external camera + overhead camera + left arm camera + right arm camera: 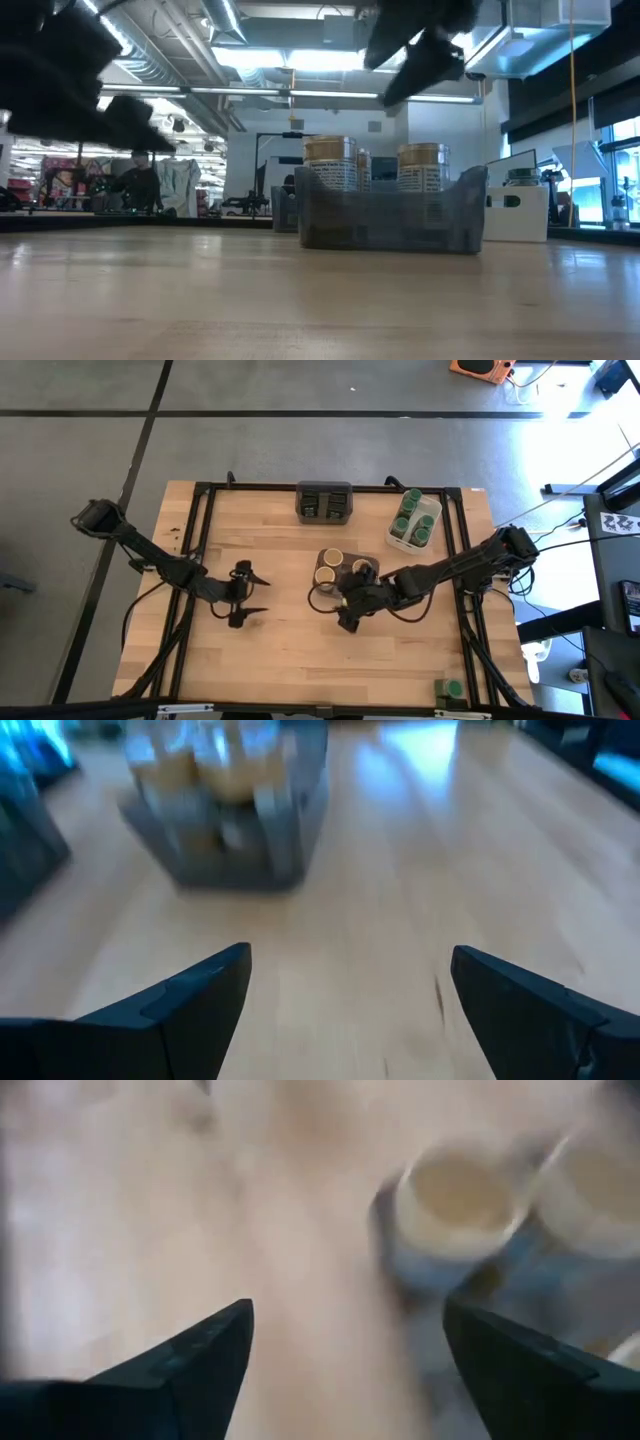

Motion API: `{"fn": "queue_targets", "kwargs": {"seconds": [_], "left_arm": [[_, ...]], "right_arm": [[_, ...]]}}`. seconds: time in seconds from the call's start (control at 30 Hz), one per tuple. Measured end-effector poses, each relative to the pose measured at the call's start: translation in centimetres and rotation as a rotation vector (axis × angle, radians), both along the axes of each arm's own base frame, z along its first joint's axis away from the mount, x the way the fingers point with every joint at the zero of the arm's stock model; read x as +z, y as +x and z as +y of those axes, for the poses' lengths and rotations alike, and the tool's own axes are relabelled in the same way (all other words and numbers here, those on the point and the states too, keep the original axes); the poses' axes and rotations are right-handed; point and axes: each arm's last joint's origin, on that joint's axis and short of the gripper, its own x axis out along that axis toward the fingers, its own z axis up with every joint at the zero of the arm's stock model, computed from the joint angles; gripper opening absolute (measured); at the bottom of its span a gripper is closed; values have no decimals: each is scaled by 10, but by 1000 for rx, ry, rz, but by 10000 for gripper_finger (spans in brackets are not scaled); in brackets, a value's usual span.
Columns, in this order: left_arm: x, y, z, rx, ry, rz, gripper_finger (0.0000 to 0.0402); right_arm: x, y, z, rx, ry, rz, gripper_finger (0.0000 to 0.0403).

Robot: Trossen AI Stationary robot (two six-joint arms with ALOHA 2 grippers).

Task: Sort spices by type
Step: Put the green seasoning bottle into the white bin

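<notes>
Hovering just beside the grey bin [340, 572] of tan-lidded jars [330, 558] at mid-table, the right gripper [346, 618] holds its fingers spread and empty. Left gripper [252, 594] is moving, open, left of centre. Green-lidded jars [415, 520] fill the white tray [437, 510]; dark tins [324, 501] sit at the far edge

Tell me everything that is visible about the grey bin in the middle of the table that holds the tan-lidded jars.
The translucent grey plastic bin stands flat on the wooden table, near its centre. Its walls are low and see-through. Round tan-lidded jars stand upright inside, their tops rising above the rim. The open right gripper is next to it, at its near side, holding nothing. Nothing else touches the bin.
</notes>
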Motion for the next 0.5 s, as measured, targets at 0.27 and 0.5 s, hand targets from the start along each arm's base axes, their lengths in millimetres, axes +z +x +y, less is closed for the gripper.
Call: {"fn": "queue_targets", "kwargs": {"seconds": [0.27,0.5], "left_arm": [[23,10,3,-64,226,-215,343],[18,9,4,-50,198,-168,343]], "right_arm": [[25,-23,13,-201,568,394,323],[25,-52,39,-418,791,760,323]]}}
